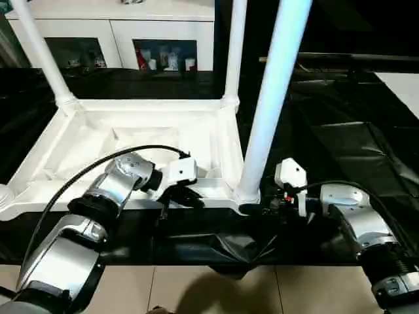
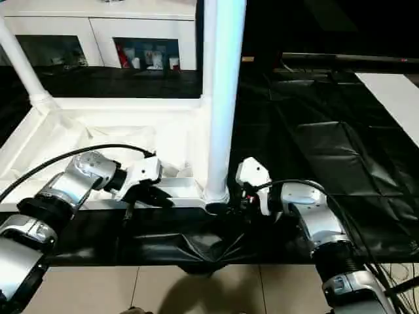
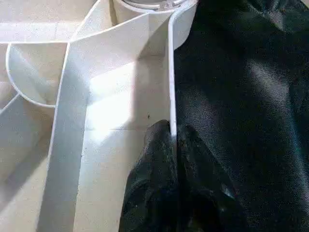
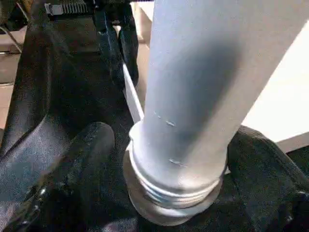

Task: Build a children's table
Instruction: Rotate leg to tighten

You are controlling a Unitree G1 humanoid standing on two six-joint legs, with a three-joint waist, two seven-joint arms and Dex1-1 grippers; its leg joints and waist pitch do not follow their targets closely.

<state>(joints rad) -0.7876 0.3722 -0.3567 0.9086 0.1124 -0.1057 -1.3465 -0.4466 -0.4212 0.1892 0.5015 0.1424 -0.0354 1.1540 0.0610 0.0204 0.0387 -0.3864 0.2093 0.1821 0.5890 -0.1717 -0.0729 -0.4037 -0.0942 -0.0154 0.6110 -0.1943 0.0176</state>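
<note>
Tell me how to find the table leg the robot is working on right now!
Find the white tabletop lying upside down on the black sheet, with legs standing up from its corners. Go to the near corner on the robot's right. The leg there looks biggest, and it alone has the right gripper with its jaws around its base.

Legs [image 1: 275, 98] upright in tabletop [image 1: 131, 140] corners
</note>
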